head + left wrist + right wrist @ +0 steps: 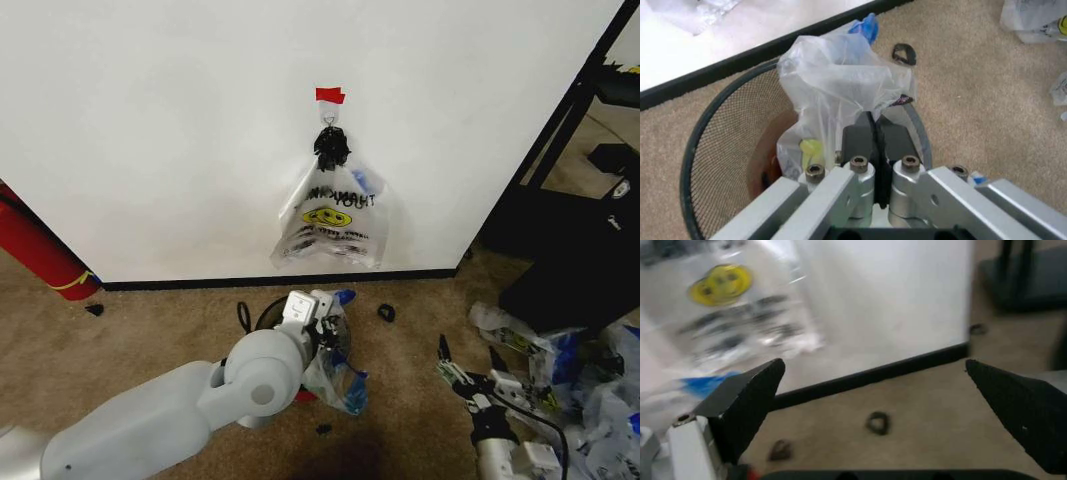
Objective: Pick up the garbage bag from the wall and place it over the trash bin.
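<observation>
Left gripper (871,131) fingers pinch the garbage bag (840,80) over the trash bin (727,125), seemingly inside; right gripper (873,390) fingers spread.

The left gripper (870,131) covered the lower middle of the garbage bag (840,80), and the trash bin (720,150) ran off the picture's edge. From the head, arm and bag hid most of that bin. The smiley bag (727,305) above the bin was blurry, print unreadable. Small dark bits (877,422) on the carpet beside the bin were too blurred to identify.
</observation>
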